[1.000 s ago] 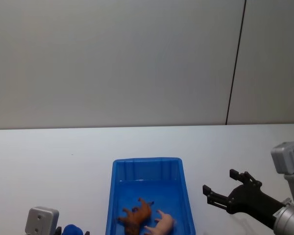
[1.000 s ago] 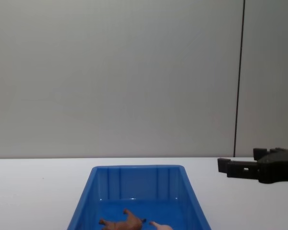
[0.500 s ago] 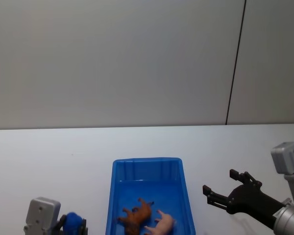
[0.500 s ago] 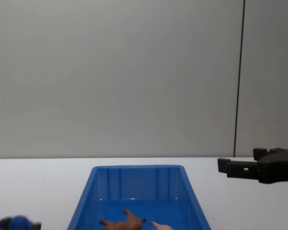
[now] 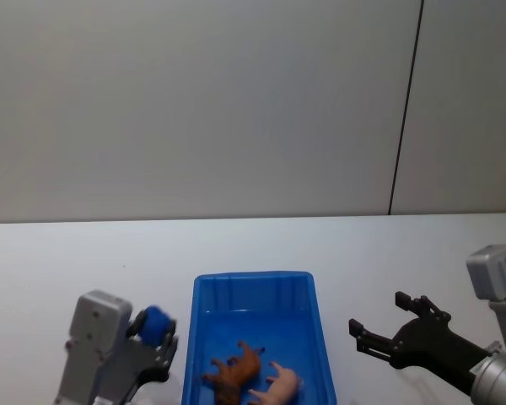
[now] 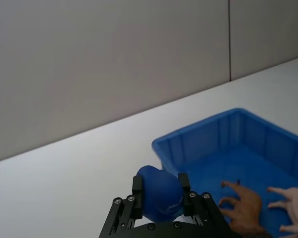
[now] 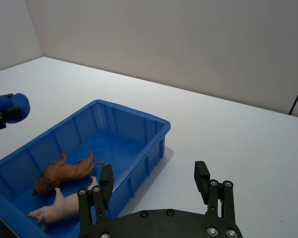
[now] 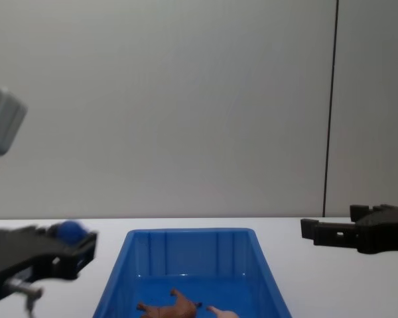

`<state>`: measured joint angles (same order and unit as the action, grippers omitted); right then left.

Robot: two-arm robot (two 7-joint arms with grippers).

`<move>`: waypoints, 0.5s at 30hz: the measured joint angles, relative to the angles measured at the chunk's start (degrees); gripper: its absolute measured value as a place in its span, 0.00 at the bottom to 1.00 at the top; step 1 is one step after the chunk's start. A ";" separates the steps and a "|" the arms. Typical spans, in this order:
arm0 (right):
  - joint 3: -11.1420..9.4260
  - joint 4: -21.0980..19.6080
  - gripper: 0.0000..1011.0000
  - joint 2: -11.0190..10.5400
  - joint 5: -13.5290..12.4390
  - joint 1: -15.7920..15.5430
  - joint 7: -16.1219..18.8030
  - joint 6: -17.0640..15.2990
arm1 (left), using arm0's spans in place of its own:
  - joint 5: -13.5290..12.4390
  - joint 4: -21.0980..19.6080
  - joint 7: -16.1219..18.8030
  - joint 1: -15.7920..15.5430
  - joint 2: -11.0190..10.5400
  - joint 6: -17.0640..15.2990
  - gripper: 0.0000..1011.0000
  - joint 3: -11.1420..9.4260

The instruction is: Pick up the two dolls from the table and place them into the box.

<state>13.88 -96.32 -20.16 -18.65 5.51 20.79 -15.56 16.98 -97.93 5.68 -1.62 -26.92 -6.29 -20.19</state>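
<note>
Head view: blue box (image 5: 192,337) sits at lower centre of the frame on the white table (image 5: 67,261). Inside it, at the near end, the reddish-brown doll (image 5: 234,371) lies on its side, with the pale pink doll (image 5: 278,388) just beside it to the right, apparently touching. Left gripper (image 5: 156,333) at lower left, just left of the box, fingers clamped on a blue ball (image 5: 158,321). Right gripper (image 5: 394,322) at lower right, to the right of the box, fingers spread, nothing between them.

Left wrist view: left gripper (image 6: 159,193) at bottom centre, fingers (image 6: 137,191) pressed on either side of the blue ball (image 6: 159,192). Box (image 6: 198,141) at right, brown doll (image 6: 246,210) and pink doll (image 6: 293,206) on its floor at lower right.

Right wrist view: right gripper (image 7: 154,181) at bottom, fingers (image 7: 107,181) wide apart and empty, above bare table (image 7: 238,134) right of the box (image 7: 154,126). Brown doll (image 7: 64,172) and pink doll (image 7: 59,208) lie in the box at lower left. Left gripper (image 7: 2,114) with the blue ball (image 7: 15,107) at far left edge.

Chest view: box (image 8: 186,233) at bottom centre; brown doll (image 8: 172,306) and a bit of the pink doll (image 8: 222,313) at the bottom edge. Left gripper (image 8: 79,242) at lower left holding the blue ball (image 8: 69,230), beside the box's left rim. Right gripper (image 8: 312,230) at right edge, above the table (image 8: 298,278); its opening is hard to judge from this side.
</note>
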 joint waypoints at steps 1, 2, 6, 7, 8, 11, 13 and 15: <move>0.00 0.00 0.99 0.00 0.00 0.00 0.00 0.00 | -0.35 0.19 -0.44 -0.50 0.40 0.14 0.41 -0.09; 0.00 0.00 0.99 0.00 0.00 0.00 0.00 0.00 | -1.00 0.53 -1.39 -1.26 1.03 0.44 0.40 -0.24; 0.00 0.00 0.99 0.00 0.00 0.00 -0.01 0.00 | -2.61 1.75 -4.00 -3.40 2.86 1.29 0.42 -0.77; 0.00 0.00 0.99 0.00 0.00 0.00 0.00 0.00 | -2.97 2.03 -4.72 -3.80 3.24 1.50 0.45 -0.89; 0.00 0.00 0.99 0.00 0.00 0.00 0.00 0.00 | -3.21 2.38 -5.19 -4.32 3.70 1.67 0.47 -1.05; 0.00 0.00 0.99 0.00 0.00 0.00 0.00 0.00 | -4.36 3.98 -7.75 -6.32 5.61 2.62 0.56 -1.67; 0.00 0.00 0.99 0.00 0.00 0.00 0.00 0.00 | -4.84 4.65 -8.93 -7.07 6.38 3.13 0.65 -1.94; 0.00 0.00 0.99 0.00 0.00 0.00 0.00 0.00 | -5.33 5.82 -10.27 -8.28 7.61 3.72 0.73 -2.40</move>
<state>13.88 -96.32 -20.16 -18.65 5.52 20.79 -15.56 11.65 -92.11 -4.59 -9.89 -19.31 -2.57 -22.60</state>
